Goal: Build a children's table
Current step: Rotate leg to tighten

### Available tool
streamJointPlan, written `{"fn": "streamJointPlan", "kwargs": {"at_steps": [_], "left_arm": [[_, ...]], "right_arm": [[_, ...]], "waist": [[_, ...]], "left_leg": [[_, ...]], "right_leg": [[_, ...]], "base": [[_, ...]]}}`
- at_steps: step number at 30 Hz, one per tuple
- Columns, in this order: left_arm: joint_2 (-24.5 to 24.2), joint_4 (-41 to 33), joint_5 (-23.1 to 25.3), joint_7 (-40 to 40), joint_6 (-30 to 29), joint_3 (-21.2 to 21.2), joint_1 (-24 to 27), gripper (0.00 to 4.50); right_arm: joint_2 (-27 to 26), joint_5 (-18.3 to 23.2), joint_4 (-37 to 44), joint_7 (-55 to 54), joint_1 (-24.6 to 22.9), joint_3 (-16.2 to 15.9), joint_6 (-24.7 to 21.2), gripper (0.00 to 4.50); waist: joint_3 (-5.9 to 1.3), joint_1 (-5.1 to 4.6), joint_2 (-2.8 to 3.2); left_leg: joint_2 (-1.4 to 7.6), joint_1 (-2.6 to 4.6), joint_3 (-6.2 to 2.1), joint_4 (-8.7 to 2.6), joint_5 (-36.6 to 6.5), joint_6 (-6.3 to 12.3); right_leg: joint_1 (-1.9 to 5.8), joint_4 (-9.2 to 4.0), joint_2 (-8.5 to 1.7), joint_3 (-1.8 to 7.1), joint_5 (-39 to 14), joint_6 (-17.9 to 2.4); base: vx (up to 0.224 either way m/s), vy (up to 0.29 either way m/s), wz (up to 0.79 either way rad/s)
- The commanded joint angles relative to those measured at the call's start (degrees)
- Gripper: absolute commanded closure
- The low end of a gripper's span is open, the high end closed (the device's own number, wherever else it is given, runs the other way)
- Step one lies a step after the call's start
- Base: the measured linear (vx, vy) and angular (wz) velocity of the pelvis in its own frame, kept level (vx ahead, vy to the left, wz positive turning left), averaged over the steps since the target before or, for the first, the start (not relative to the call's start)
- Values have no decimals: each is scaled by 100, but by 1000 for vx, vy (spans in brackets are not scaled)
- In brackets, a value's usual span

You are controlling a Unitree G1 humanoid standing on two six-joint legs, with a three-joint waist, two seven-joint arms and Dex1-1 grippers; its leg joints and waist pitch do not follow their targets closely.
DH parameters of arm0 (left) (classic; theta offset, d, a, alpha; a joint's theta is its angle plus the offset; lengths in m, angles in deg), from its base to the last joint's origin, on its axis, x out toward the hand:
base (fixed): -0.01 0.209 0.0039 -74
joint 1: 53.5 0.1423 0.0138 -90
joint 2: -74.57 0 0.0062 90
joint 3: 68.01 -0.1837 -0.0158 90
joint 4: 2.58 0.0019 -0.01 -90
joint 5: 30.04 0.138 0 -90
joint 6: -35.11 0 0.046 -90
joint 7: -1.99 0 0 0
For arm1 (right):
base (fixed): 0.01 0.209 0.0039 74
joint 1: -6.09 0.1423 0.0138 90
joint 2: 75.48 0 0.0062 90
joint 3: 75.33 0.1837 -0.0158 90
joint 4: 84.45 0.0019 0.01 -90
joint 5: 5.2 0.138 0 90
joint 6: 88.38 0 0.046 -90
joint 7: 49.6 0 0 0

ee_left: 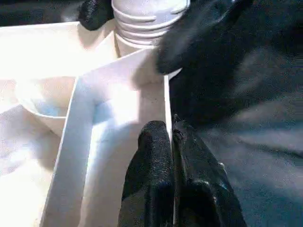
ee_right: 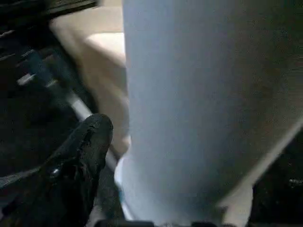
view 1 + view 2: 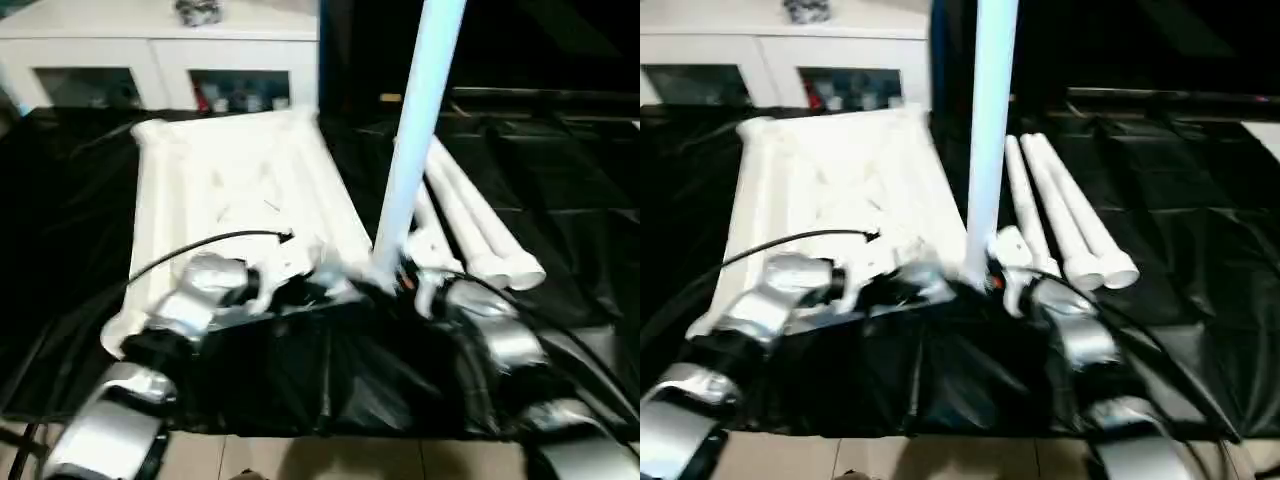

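The white plastic rectangular table top (image 3: pixel 240 190) lies ribbed side up on the black sheet (image 3: pixel 560 200) covering the work table. The left end effector (image 1: pixel 171 156) is clenched on the thin near wall of the top, pinning that corner. The right end effector (image 3: pixel 405 272) grips a long white tube leg (image 3: pixel 415 130) low on its shaft, holding it nearly upright with its ridged end at the round corner socket (image 1: pixel 142 47).

The leg looks not fully seated. Held so low, its tall free end could lever sideways, so the end may bind in the socket or pop out; a hard push could also tip the light top, held by one wall.

Three spare white tube legs (image 3: pixel 1070 215) lie side by side just right of the upright leg, leaving little room there. The white cabinet with glass doors (image 3: pixel 160 60) stands beyond the top's far edge.
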Motion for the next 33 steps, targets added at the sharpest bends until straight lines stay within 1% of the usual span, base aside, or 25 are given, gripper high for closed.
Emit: {"fn": "streamJointPlan", "kwargs": {"at_steps": [1,2,3,4,7,8,9,12,13,14,15,17,18,20,22,24,25,26,27,28,29,30,31,32,33], "left_arm": [[-124,-7,-30,-384,86,-85,-6,450],[-151,10,-48,-444,107,-76,-14,450],[-184,46,-60,-500,134,-64,-36,450],[-184,46,-60,-500,134,-64,-36,450],[-251,150,-104,-676,231,-77,-100,450],[-251,150,-104,-676,231,-77,-100,450],[-258,154,-109,-701,240,-86,-104,450],[-269,173,-112,-781,270,-108,-119,450],[-269,179,-114,-798,275,-105,-122,450],[-269,182,-115,-805,277,-104,-123,450],[-259,205,-113,-800,293,-94,-131,450],[-232,246,-121,-781,314,-75,-144,450],[-202,242,-133,-727,290,-55,-142,450],[-127,225,-115,-505,199,-28,-144,450],[-49,234,0,-160,74,-37,-174,450],[108,231,43,230,-117,11,-217,450],[247,210,63,515,-289,47,-247,450],[411,167,102,794,-425,55,-272,450],[497,148,123,925,-481,55,-285,450],[670,118,163,1152,-595,39,-293,450],[853,93,188,1363,-710,27,-293,450],[1044,73,217,1558,-808,0,-287,450],[1090,73,226,1617,-832,-5,-287,450],[1281,73,271,1862,-932,-33,-285,450],[1378,76,306,1976,-972,-60,-277,450]], "right_arm": [[212,130,394,828,-234,-365,-261,62],[269,144,478,974,-272,-398,-295,78],[315,151,536,1081,-297,-417,-295,78],[315,151,536,1081,-297,-417,-295,96],[392,202,671,1394,-334,-434,-432,105],[392,202,671,1394,-334,-434,-432,115],[403,209,692,1430,-340,-444,-456,133],[428,228,790,1478,-375,-489,-540,139],[428,243,828,1481,-398,-506,-584,160],[425,251,848,1485,-416,-518,-607,160],[401,263,873,1465,-450,-515,-645,167],[348,283,929,1427,-515,-482,-717,172],[300,300,953,1337,-550,-439,-736,174],[151,352,955,1031,-589,-288,-806,175],[-14,289,857,530,-565,-151,-831,177],[-211,174,682,-112,-512,-12,-756,177],[-359,86,533,-626,-461,87,-725,177],[-534,3,321,-1259,-378,214,-755,178],[-625,-37,230,-1591,-342,280,-796,178],[-776,-61,81,-1928,-287,336,-763,178],[-941,-147,-52,-2337,-232,361,-766,178],[-1122,-261,-215,-2810,-152,363,-762,178],[-1169,-287,-258,-2933,-129,366,-769,178],[-1386,-392,-462,-3481,-16,399,-797,178],[-1523,-433,-595,-3776,60,438,-802,178]], "waist": [[-324,30,-62],[-326,56,-55],[-324,76,-53],[-328,81,-54],[-331,92,-63],[-334,101,-81],[-339,107,-73],[-341,125,-76],[-344,131,-76],[-339,131,-77],[-341,142,-55],[-342,148,-72],[-345,151,-69],[-336,153,-70],[-321,138,-73],[-285,85,-72],[-278,70,-73],[-271,32,-75],[-260,-10,-75],[-263,-49,-72],[-257,-48,-22],[-246,-98,-48],[-246,-98,-48],[-232,-146,-65],[-241,-168,-47]], "left_leg": [[530,64,-217,-365,-879,534],[531,70,-218,-362,-872,533],[545,85,-215,-366,-882,517],[543,79,-219,-368,-859,510],[536,67,-226,-367,-824,477],[532,64,-227,-366,-784,482],[537,67,-224,-361,-744,485],[535,65,-224,-358,-683,486],[535,68,-223,-356,-670,487],[535,65,-224,-358,-681,484],[536,70,-228,-358,-697,469],[533,68,-227,-360,-697,473],[539,72,-227,-361,-703,470],[540,71,-230,-368,-737,438],[541,77,-236,-381,-846,359],[532,112,-256,-412,-1078,190],[526,132,-261,-418,-1167,131],[515,141,-276,-419,-1256,32],[506,141,-294,-430,-1328,-18],[513,135,-300,-435,-1380,-31],[511,139,-310,-432,-1433,-27],[515,158,-299,-443,-1523,-71],[515,158,-299,-443,-1523,-71],[474,195,-303,-428,-1730,-78],[463,175,-310,-423,-1700,-47]], "right_leg": [[272,-367,-716,460,-1238,-990],[273,-371,-716,459,-1280,-954],[248,-373,-709,468,-1334,-922],[252,-372,-711,464,-1326,-922],[261,-366,-716,456,-1297,-930],[268,-358,-715,457,-1298,-920],[259,-353,-720,458,-1265,-929],[261,-348,-717,453,-1226,-923],[262,-348,-717,453,-1220,-913],[261,-352,-719,453,-1235,-912],[259,-357,-720,452,-1273,-898],[263,-358,-714,452,-1245,-883],[258,-356,-719,453,-1244,-886],[256,-371,-725,452,-1317,-882],[251,-399,-731,446,-1546,-845],[218,-465,-738,449,-2027,-774],[214,-492,-745,447,-2207,-747],[218,-524,-772,448,-2486,-702],[218,-560,-762,432,-2660,-648],[227,-571,-763,432,-2678,-615],[225,-584,-767,431,-2683,-601],[191,-588,-739,434,-2646,-622],[191,-588,-739,434,-2646,-622],[177,-634,-754,428,-2886,-601],[190,-640,-763,434,-2934,-572]], "base": [[0,0,0],[0,0,0],[0,0,0],[0,0,0],[0,0,0],[0,0,0],[0,0,0],[0,0,0],[0,0,0],[0,0,0],[0,0,0],[0,0,0],[0,0,0],[0,0,0],[0,0,0],[0,0,0],[0,0,0],[0,0,0],[0,0,0],[0,0,0],[0,0,0],[0,0,0],[0,0,0],[0,0,0],[0,0,0]]}}
